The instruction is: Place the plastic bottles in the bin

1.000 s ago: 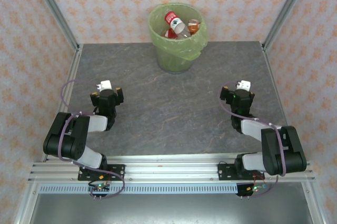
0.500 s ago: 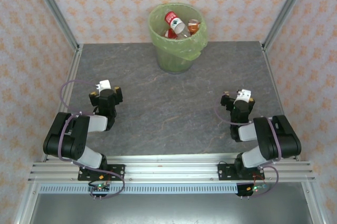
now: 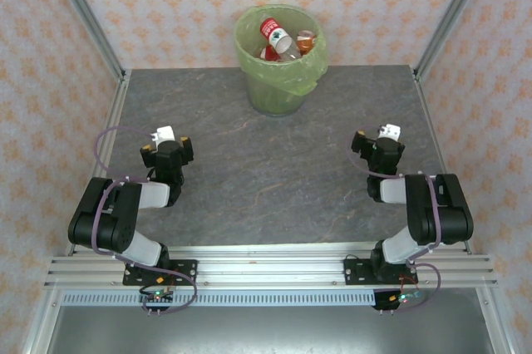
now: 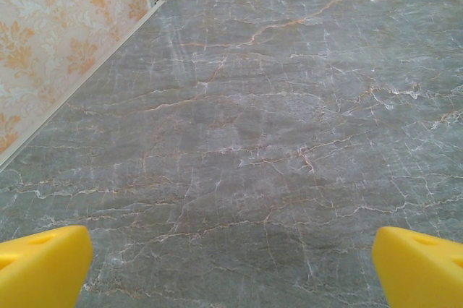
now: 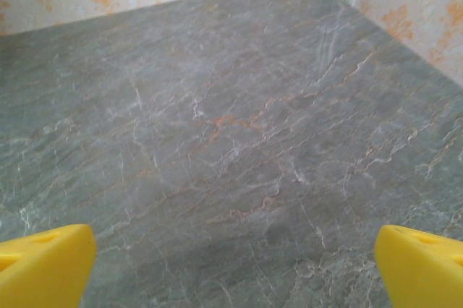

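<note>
The bin (image 3: 278, 88), lined with a light-green bag, stands at the back middle of the table. Several plastic bottles (image 3: 275, 36) lie inside it, one with a red label and a white cap on top, another with an orange label (image 3: 305, 40). My left gripper (image 3: 168, 147) rests low over the table at the front left, far from the bin. In the left wrist view its yellow fingertips (image 4: 43, 264) stand wide apart with bare stone between them. My right gripper (image 3: 378, 145) sits at the front right; its yellow fingertips (image 5: 423, 264) are likewise spread over bare table.
The grey marble-patterned table (image 3: 266, 171) runs between both arms and the bin. Metal frame posts (image 3: 83, 13) and patterned walls close in the left, right and back sides.
The right arm has moved a little, and its gripper has shifted slightly up in the top view. The left arm has stayed put.
</note>
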Controlling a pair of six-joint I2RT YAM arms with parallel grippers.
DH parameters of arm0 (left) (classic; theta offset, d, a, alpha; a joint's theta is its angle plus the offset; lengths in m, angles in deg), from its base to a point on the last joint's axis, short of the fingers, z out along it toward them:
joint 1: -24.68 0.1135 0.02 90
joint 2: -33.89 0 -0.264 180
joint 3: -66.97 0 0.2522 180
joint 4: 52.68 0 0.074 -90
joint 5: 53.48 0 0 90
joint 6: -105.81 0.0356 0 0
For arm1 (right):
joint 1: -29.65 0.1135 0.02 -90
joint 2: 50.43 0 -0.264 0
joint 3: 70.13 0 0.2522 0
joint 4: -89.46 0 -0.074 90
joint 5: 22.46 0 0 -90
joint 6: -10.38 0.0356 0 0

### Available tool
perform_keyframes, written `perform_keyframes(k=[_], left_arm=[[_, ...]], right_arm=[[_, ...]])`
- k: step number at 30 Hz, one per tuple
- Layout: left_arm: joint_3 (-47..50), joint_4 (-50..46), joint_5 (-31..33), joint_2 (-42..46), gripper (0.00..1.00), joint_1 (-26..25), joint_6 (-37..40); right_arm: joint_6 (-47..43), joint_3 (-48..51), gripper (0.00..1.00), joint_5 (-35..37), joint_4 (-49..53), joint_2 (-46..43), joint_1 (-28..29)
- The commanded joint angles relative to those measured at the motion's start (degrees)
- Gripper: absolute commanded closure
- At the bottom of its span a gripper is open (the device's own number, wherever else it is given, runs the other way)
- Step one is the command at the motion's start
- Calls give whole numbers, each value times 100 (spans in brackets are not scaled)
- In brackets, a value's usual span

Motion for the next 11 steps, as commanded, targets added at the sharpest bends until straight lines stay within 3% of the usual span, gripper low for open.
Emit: perform_keyframes(k=[1, 11], left_arm=[[-68, 186, 150, 68, 0, -42, 46], [-71, 180, 135, 67, 0, -42, 46]], right_arm=[[-32, -48, 1, -585, 150, -48, -43], [-31, -38, 1, -572, 134, -51, -41]])
